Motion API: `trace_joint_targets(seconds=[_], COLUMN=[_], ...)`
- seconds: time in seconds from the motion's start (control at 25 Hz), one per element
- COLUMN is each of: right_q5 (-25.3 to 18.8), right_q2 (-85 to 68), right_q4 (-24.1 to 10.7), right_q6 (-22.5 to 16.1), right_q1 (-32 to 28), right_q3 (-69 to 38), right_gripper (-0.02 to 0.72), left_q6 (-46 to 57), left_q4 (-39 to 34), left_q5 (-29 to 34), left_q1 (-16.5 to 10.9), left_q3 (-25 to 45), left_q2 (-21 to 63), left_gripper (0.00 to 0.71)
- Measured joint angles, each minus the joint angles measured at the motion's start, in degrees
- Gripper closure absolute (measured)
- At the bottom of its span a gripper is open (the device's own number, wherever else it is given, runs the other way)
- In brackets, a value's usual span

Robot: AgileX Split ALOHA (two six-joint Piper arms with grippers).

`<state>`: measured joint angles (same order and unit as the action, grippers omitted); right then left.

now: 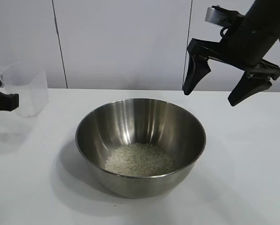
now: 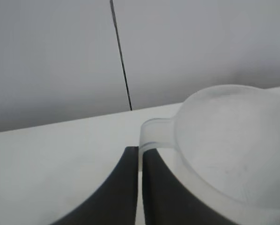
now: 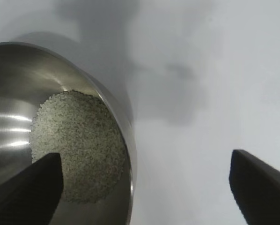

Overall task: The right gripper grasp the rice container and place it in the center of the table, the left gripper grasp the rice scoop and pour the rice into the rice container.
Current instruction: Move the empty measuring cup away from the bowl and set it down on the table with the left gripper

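The rice container (image 1: 140,145), a shiny steel bowl, stands in the middle of the white table (image 1: 252,164) with a heap of rice (image 1: 140,160) in its bottom. It also shows in the right wrist view (image 3: 18,93) with the rice (image 3: 77,140). My right gripper (image 1: 212,96) hangs open and empty above the bowl's far right rim. My left gripper (image 1: 11,101) is at the far left edge, shut on the handle of the rice scoop (image 1: 27,91), which stands upright and looks empty. In the left wrist view the scoop (image 2: 233,136) sits beside the closed fingers (image 2: 126,187).
A white panelled wall (image 1: 121,42) rises behind the table. Bare tabletop lies to the right of and in front of the bowl.
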<state>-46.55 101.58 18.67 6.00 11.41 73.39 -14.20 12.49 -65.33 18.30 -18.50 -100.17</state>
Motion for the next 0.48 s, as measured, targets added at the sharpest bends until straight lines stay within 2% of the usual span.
trace_joint_targets(seconds=[0.48], right_q5=[0.37], right_q2=[0.00], right_q4=[0.41], right_q6=[-0.33], right_q1=[0.00], right_q3=[0.00], right_gripper=[0.042], left_q6=[0.18], left_q4=[-3.85], left_q5=[0.00], left_q1=[-0.72], left_q3=[-4.09], left_q2=[-10.32], left_gripper=[0.700])
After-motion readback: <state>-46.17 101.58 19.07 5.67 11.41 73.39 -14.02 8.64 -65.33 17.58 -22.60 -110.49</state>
